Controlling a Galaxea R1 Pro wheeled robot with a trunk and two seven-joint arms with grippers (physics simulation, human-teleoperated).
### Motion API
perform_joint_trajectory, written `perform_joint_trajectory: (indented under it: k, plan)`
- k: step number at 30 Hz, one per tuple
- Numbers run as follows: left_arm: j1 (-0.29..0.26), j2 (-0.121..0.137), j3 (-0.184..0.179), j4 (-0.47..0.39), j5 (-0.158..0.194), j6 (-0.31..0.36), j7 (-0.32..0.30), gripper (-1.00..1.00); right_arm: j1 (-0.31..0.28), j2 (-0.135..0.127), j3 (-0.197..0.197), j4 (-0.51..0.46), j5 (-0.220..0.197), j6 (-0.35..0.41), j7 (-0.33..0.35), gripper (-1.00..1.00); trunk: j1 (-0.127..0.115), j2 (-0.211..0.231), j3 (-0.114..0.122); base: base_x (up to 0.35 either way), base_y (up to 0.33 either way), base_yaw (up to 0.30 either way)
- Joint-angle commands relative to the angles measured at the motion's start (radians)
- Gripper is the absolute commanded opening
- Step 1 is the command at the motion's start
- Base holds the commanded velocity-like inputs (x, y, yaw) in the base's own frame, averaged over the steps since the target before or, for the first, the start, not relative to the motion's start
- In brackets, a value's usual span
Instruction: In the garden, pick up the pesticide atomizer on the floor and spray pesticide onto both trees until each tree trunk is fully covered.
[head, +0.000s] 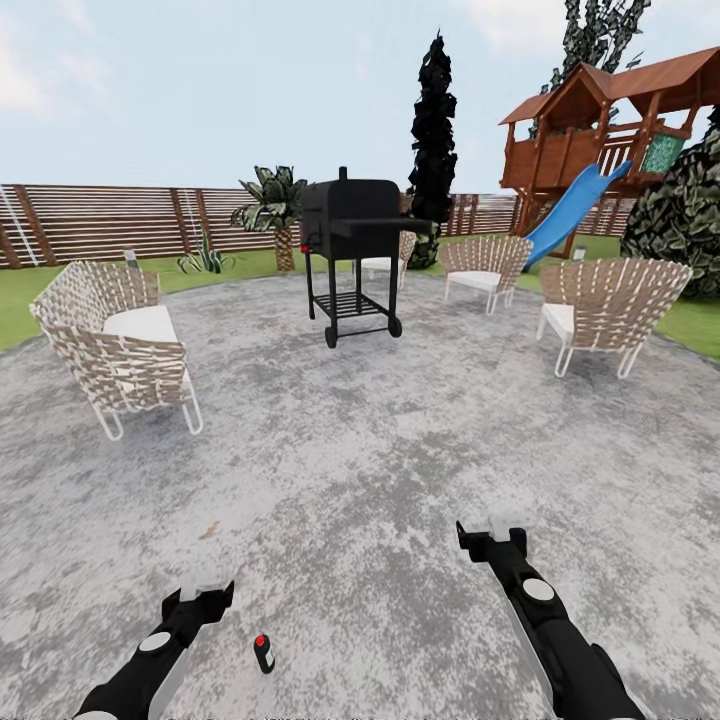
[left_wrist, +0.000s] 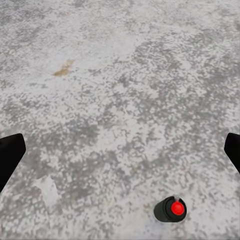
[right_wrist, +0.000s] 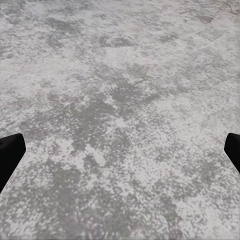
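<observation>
My left fingers (left_wrist: 10, 155) are standing wide apart over grey stone paving (head: 380, 440), gripping nothing; my right fingers (right_wrist: 11, 152) are spread likewise. The pesticide atomizer (head: 263, 652) is standing upright on the paving between my arms, nearer the left gripper (head: 205, 590). Open paving is stretching ahead to the grill (head: 355, 250) and chairs (head: 115, 345). My left wrist view is showing the atomizer's red top (left_wrist: 176, 207).

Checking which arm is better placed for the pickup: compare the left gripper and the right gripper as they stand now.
The left gripper hangs close beside the pesticide atomizer, which stands upright on the grey paving; the right gripper is farther from it. The left wrist view has the atomizer's red top low in the frame, a little right of centre; the right wrist view has bare paving between its fingers. Both are open, empty and above the ground.
</observation>
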Motion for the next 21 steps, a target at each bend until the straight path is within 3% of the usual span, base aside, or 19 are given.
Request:
perform_joint_trajectory:
  k: [1, 10, 21]
  plan:
    - [0.000, 0.000, 0.002, 0.001, -0.001, -0.003, 0.000, 1.00, 0.000, 0.000, 0.000, -0.002, 0.008, 0.006, 0.000, 1.00, 0.000, -0.001, -0.001, 0.000, 0.000, 0.000]
    - [0.004, 0.000, 0.001, -0.009, -0.003, -0.005, 0.000, 1.00, -0.001, 0.000, 0.000, -0.001, 0.008, 0.006, 0.000, 1.00, 0.000, -0.001, -0.001, 0.000, -0.019, 0.000]
    - [0.005, 0.000, 0.001, -0.011, -0.004, -0.005, 0.000, 1.00, 0.000, 0.000, 0.000, -0.001, 0.009, 0.006, 0.000, 1.00, 0.000, -0.001, -0.001, 0.000, -0.231, 0.000]
